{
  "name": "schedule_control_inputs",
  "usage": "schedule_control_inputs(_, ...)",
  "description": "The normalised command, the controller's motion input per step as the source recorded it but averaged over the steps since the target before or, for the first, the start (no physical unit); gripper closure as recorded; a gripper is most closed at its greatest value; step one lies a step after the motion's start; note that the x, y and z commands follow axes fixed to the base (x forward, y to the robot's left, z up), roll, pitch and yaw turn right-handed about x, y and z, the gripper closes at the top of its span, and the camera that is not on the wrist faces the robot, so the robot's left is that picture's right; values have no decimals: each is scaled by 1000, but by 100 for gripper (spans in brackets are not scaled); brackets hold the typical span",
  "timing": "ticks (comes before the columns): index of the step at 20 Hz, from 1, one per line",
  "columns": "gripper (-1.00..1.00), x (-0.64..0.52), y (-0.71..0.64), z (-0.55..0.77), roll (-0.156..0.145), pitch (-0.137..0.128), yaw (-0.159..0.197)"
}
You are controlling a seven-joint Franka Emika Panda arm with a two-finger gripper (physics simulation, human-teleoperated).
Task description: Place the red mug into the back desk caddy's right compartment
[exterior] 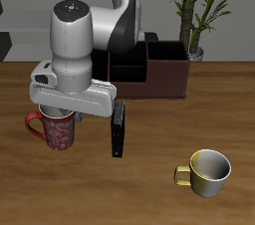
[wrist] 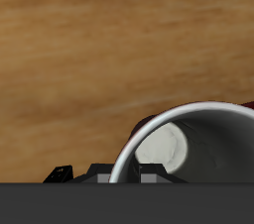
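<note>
The red mug [exterior: 62, 135], speckled red and white, stands upright on the wooden table at the left in the exterior view. My gripper [exterior: 62, 115] hangs straight down over the mug's mouth, and in the exterior view the hand hides most of its fingers. In the wrist view the mug's pale rim and grey inside [wrist: 171, 149] show close up at the lower right. The gripper [wrist: 104, 174] is open, and its dark fingertips [wrist: 60, 174] straddle the rim. The back desk caddy [exterior: 165, 76], a dark brown box, stands farther back, partly hidden by the arm. I can tell its compartments apart.
A yellow-and-cream mug [exterior: 207, 171] stands near the table's front edge, away from the red mug. A narrow black object [exterior: 119, 129] stands to the right of the red mug, in front of the caddy. A potted plant [exterior: 195, 15] is behind the caddy.
</note>
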Motion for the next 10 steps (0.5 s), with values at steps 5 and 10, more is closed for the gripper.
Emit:
schedule_control_inputs(5, 100, -286, 96, 666, 7, -84, -1)
schedule_control_inputs(10, 100, -437, 110, 816, -13, -107, -3)
